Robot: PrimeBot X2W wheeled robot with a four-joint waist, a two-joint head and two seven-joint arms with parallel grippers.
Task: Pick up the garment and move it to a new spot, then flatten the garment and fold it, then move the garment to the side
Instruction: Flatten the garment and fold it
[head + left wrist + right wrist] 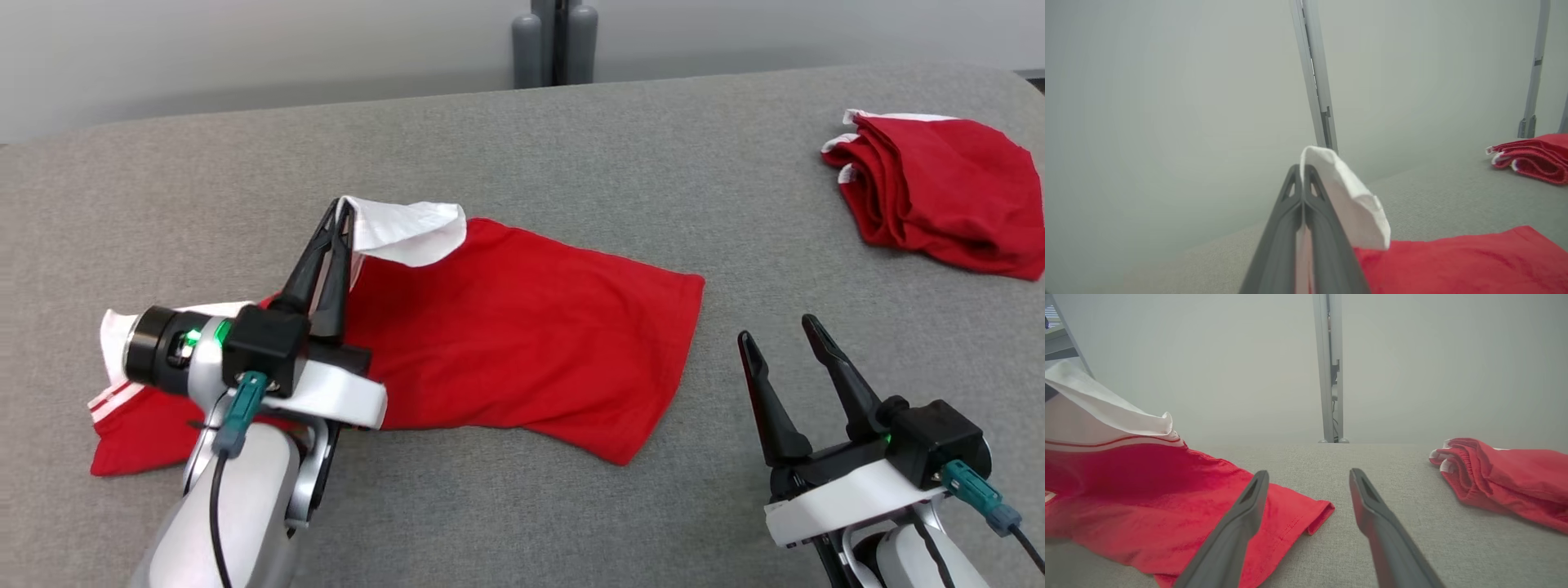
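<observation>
Front centre: bare table (506, 514) between the arms, free.
Middle: shirt (522, 327) lies across; left gripper (344, 208) clamped on its white edge blocks the left end.
Far strip: free up to the post (555, 41).
Right gap: free between shirt and pile (947, 192); right gripper (775, 328) stands there, jaws apart.
Far right corner: pile fills it.

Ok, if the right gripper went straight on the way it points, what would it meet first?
Probably nothing soon: the open right gripper points along bare grey tabletop between the spread red garment and the folded red garment. The upright post stands farther ahead; depth is unclear.
</observation>
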